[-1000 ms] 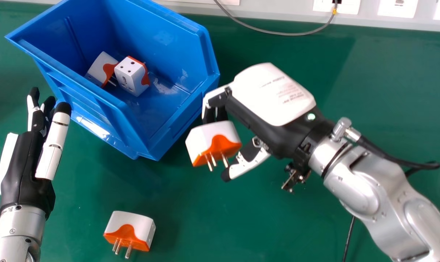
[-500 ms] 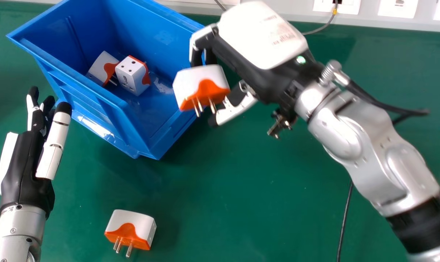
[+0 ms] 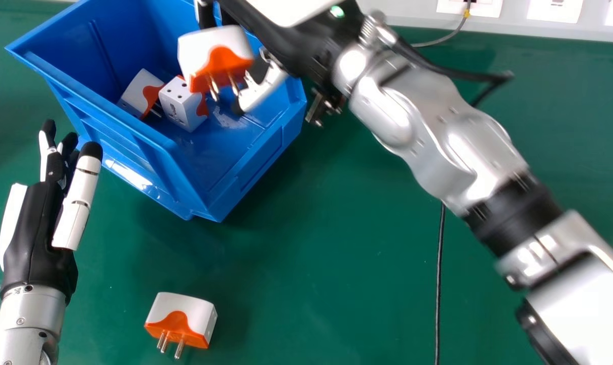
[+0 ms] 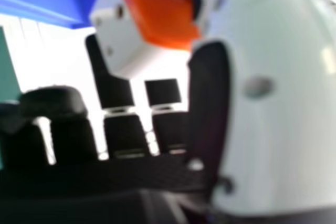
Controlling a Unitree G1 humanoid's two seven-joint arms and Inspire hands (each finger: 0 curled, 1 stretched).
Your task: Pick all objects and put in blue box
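Note:
In the head view my right hand [image 3: 311, 38] is over the right part of the blue box [image 3: 184, 175], shut on a white and orange plug adapter [image 3: 212, 50] with its pins pointing down. The right hand view has that adapter [image 4: 163, 17] between the thumb and fingers of my right hand [image 4: 168, 129]. Two more adapters, one tilted [image 3: 139, 94] and one upright [image 3: 182, 104], lie inside the box. Another adapter [image 3: 180, 319] rests on the green table near the front edge. My left hand [image 3: 37, 228] is open beside the box, at the left, holding nothing.
The green table [image 3: 316, 263] extends in front of the box and to its right. A thin black cable [image 3: 439, 284] runs under the right forearm. Along the back are wall sockets [image 3: 554, 10] and a grey cable [image 3: 443, 38].
My right hand has moved left and toward the back, carrying the adapter from beside the box's right front to over the box. The left hand has stayed almost still.

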